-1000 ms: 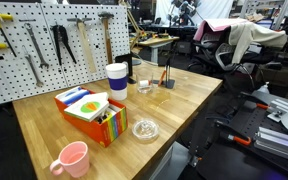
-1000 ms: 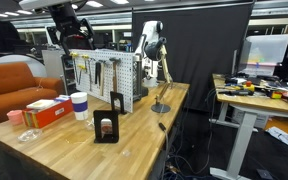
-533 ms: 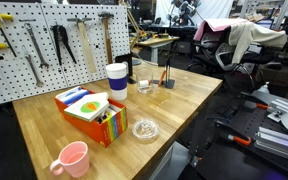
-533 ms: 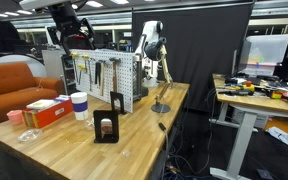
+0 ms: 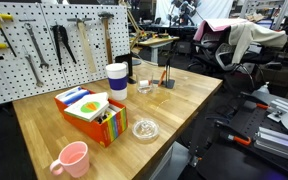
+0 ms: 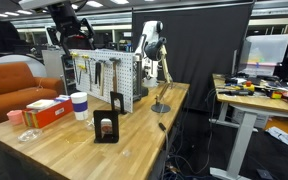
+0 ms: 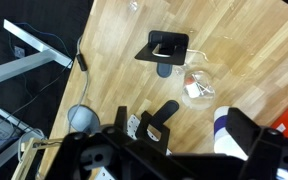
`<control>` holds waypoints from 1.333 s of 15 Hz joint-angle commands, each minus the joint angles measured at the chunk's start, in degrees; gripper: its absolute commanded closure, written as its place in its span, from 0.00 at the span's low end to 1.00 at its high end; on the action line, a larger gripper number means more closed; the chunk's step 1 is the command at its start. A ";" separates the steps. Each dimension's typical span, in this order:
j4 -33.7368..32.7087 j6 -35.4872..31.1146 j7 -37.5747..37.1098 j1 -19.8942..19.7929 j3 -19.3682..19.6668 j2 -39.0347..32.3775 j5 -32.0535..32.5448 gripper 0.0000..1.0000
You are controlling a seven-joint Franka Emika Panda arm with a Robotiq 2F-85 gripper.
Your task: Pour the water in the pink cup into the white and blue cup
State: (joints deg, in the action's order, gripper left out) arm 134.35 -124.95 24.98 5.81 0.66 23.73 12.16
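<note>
Wood-plank counter [image 5: 184, 95], matte grain. Near its front edge on the left is the pink cup [image 5: 72, 158]: glossy, rounded, loop handle, upright. Orange rectangular box [image 5: 89, 115] mid-counter. White and blue cup [image 5: 116, 80], a smooth cylinder, is just behind it. Pincer [image 7: 169, 140] overhead, released, nothing held. Nothing has moved since 0.5 s ago.

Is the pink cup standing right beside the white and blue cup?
No, the pink cup stands apart, with the orange box between it and the white and blue cup.
</note>
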 commanded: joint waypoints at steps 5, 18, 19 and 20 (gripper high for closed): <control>0.03 -0.76 2.91 0.67 0.77 -0.09 -0.85 0.00; -0.17 1.32 11.95 1.34 1.67 -0.04 -3.73 0.00; -0.17 1.32 11.95 1.34 1.67 -0.04 -3.73 0.00; -0.17 1.32 11.95 1.34 1.67 -0.04 -3.73 0.00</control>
State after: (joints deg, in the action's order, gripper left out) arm 134.33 -123.81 36.89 7.26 2.45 23.71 8.50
